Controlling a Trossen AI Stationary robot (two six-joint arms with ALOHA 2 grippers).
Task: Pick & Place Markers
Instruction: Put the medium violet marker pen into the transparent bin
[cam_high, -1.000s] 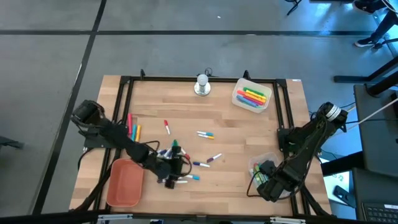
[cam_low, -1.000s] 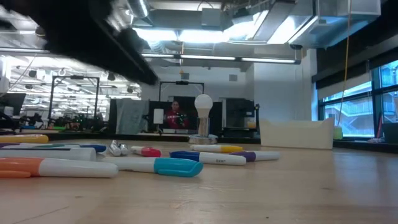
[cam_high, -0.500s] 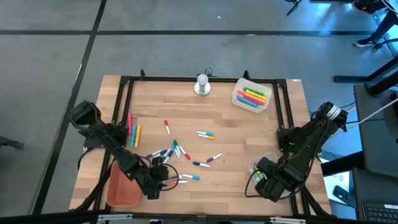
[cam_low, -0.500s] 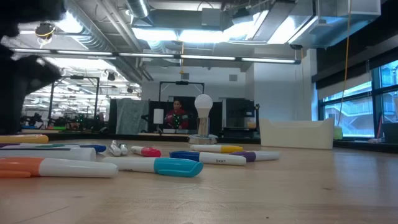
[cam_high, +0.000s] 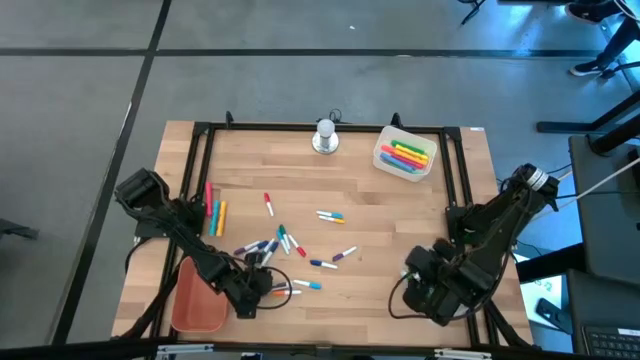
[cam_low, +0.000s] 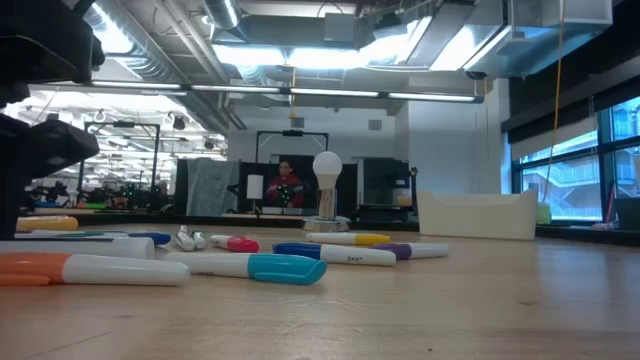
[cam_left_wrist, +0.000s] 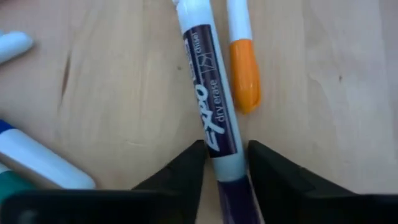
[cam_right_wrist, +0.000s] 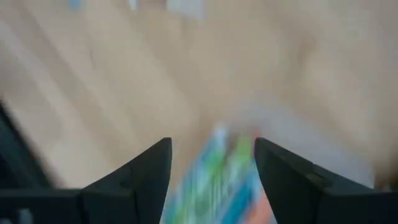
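Tabletop (cam_high: 380, 215) of pale wood is carrying the whole scene, framed by a black rail. Both arms are working at its near edge. Over the last second the left arm has pulled back from the scattered markers (cam_high: 280, 245) toward the orange tray (cam_high: 197, 297) and has dropped low, and the left gripper (cam_left_wrist: 225, 163) has been narrowing its jaws; they are now closing around the barrel of a purple marker (cam_left_wrist: 208, 93), which is lying flat on the wood just beside an orange-capped marker (cam_left_wrist: 244, 68). That suggests the pick is starting, with the lift and the carry not yet done. The right gripper (cam_right_wrist: 212, 163) is hanging over the near right corner with its jaws spread; blurred colours are showing between them, and it is holding nothing. A clear tub (cam_high: 404, 156) at the far right is already holding several markers. Printed on the purple marker's barrel is "EXPO dry erase".
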